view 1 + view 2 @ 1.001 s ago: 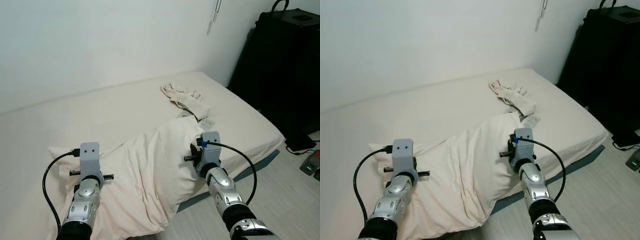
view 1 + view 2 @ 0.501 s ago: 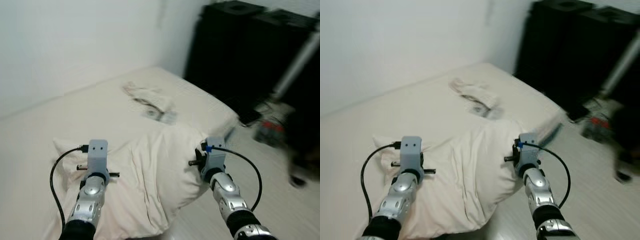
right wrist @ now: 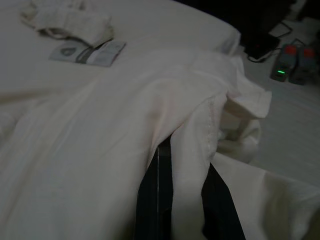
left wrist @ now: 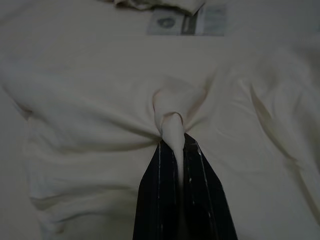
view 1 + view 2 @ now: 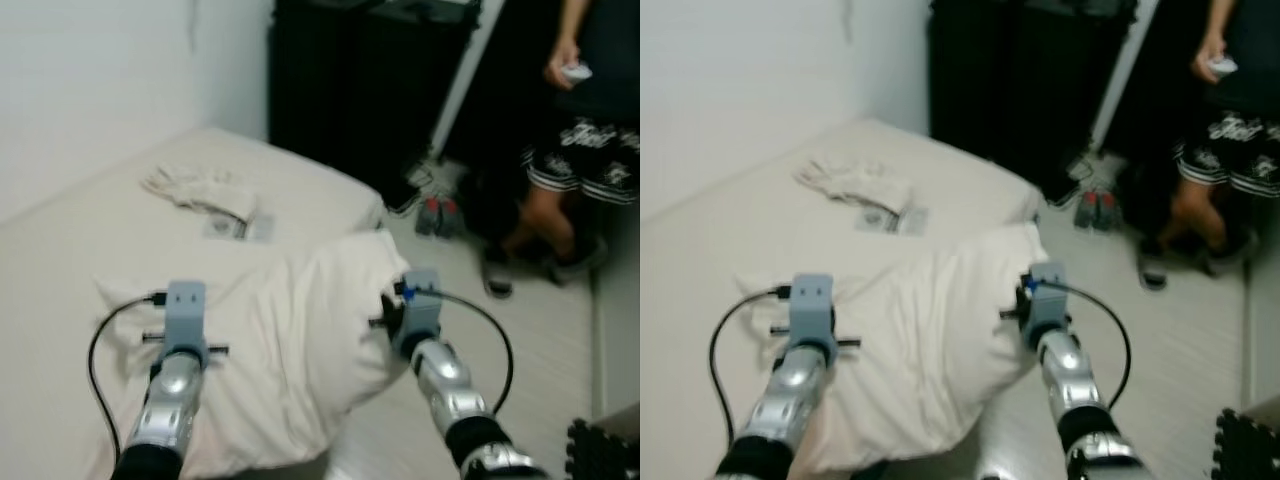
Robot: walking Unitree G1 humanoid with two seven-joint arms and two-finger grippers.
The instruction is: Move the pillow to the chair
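A large cream pillow (image 5: 290, 340) hangs between my two arms, lifted off the bed (image 5: 90, 230). My left gripper (image 4: 172, 142) is shut on a bunched fold of its fabric near the pillow's left end. Over at the right end, my right gripper (image 3: 182, 150) is shut on the pillow's seam edge, with cloth pinched between the black fingers. In the eye views both wrists (image 5: 185, 320) (image 5: 418, 312) press against the pillow, which sags below them.
A person (image 5: 575, 130) stands at the right on the pale floor, holding a small device. Tall black cabinets (image 5: 370, 80) line the wall behind the bed. A crumpled cloth (image 5: 195, 190) and a printed packet (image 5: 240, 228) lie on the bed. A power strip (image 3: 285, 70) glows on the floor.
The camera has swung right: the bed slid left and the black cabinets and a person came into view. Both grippers stay shut on the pillow, carrying it along.
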